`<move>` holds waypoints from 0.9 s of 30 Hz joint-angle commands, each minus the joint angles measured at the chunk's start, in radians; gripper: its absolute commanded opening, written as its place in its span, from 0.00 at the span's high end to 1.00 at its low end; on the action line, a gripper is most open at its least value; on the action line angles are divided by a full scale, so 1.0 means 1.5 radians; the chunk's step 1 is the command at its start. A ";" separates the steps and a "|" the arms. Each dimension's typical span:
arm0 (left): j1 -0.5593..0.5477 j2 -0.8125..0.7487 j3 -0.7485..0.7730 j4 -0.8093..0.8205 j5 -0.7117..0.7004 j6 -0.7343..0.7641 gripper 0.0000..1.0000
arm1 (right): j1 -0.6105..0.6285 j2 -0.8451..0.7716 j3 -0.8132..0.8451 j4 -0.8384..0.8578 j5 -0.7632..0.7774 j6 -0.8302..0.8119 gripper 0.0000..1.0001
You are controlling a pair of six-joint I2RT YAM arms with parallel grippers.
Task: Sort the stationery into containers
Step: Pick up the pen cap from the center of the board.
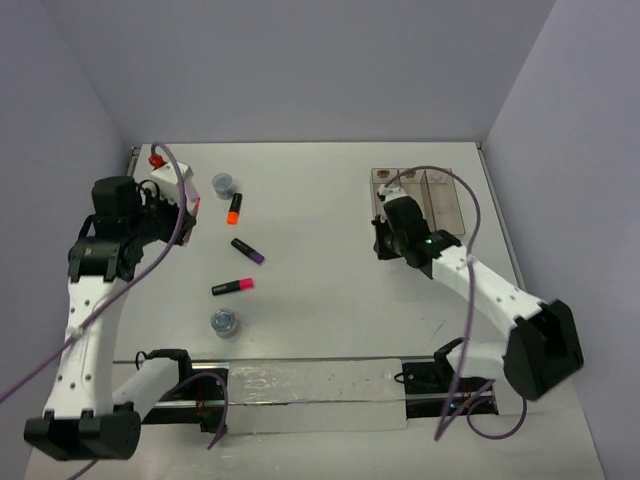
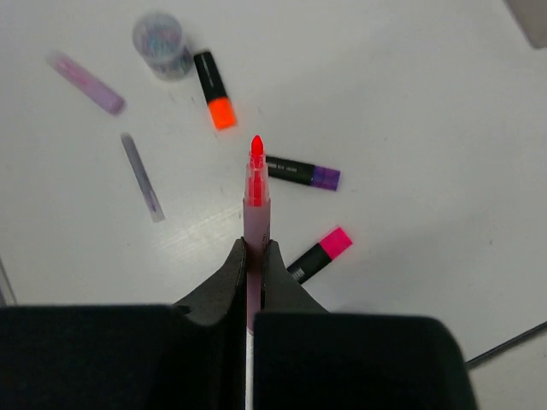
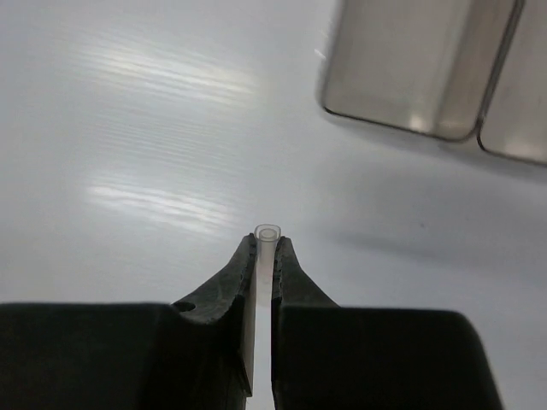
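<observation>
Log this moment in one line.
left end effector shut on red-tipped pen | right end effector shut on clear stick, short of bins | unsorted: orange highlighter, purple highlighter, pink highlighter

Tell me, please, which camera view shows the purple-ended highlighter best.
The left wrist view: the purple-ended highlighter appears large and sharp, black barrel and purple end both clear. The top external view shows it whole but small. The right wrist view does not show it.
</observation>
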 commanded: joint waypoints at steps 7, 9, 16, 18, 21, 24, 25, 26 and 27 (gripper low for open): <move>0.003 -0.281 0.017 0.009 0.267 0.021 1.00 | 0.101 -0.184 0.188 0.245 -0.125 0.051 1.00; 0.003 -0.290 0.008 0.019 0.306 -0.003 1.00 | 0.118 -0.175 0.202 0.265 -0.140 0.067 1.00; 0.003 -0.321 -0.052 0.064 0.281 -0.126 1.00 | 0.277 -0.099 0.305 0.426 -0.182 0.096 1.00; 0.003 -0.318 -0.054 0.069 0.287 -0.146 1.00 | 0.303 -0.081 0.317 0.476 -0.188 0.099 1.00; 0.003 -0.315 -0.061 0.083 0.311 -0.203 1.00 | 0.347 -0.048 0.336 0.525 -0.194 0.102 1.00; 0.003 -0.332 -0.081 0.130 0.320 -0.247 1.00 | 0.391 -0.011 0.351 0.557 -0.189 0.086 1.00; 0.003 -0.339 -0.086 0.137 0.323 -0.253 1.00 | 0.400 -0.005 0.355 0.562 -0.185 0.083 1.00; 0.003 -0.348 -0.094 0.146 0.330 -0.258 1.00 | 0.412 0.004 0.359 0.569 -0.180 0.080 1.00; 0.003 -0.354 -0.101 0.150 0.335 -0.261 1.00 | 0.418 0.010 0.361 0.580 -0.176 0.082 1.00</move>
